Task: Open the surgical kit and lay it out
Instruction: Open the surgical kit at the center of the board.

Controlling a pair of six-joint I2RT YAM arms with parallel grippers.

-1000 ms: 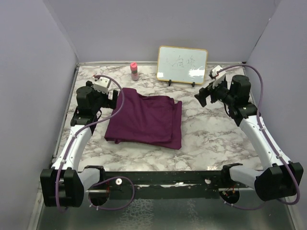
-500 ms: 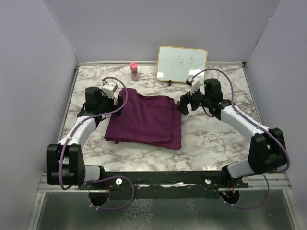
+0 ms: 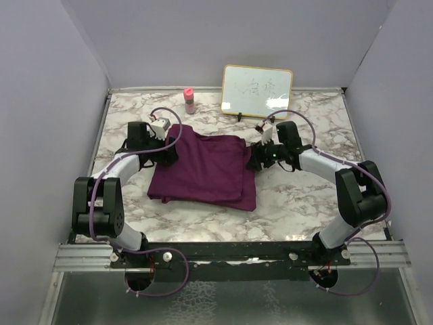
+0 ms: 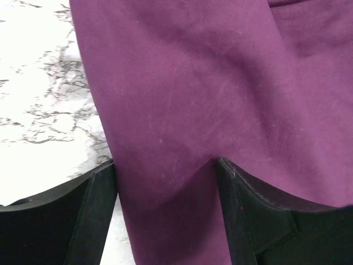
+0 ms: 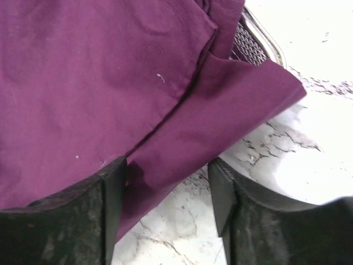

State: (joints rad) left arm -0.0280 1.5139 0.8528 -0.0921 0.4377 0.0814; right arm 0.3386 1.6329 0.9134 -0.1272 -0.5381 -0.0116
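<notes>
- Purple wrap (image 3: 203,166) lies folded mid-worktop (image 3: 304,196), with the mesh tray (image 5: 251,47) peeking out at its corner
- My left end effector (image 4: 164,168) and right end effector (image 5: 167,165) both stand apart, straddling opposite cloth edges
- The fabric looks soft and limp, so I'd pinch the top flap only

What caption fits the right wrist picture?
Right end effector straddling the edge of the purple cloth wrap, wire-mesh tray peeking out, marble table beneath.

Newly at cloth wrap (image 3: 203,169): left pincer (image 3: 167,152), right pincer (image 3: 255,158), seemingly narrower.
</notes>
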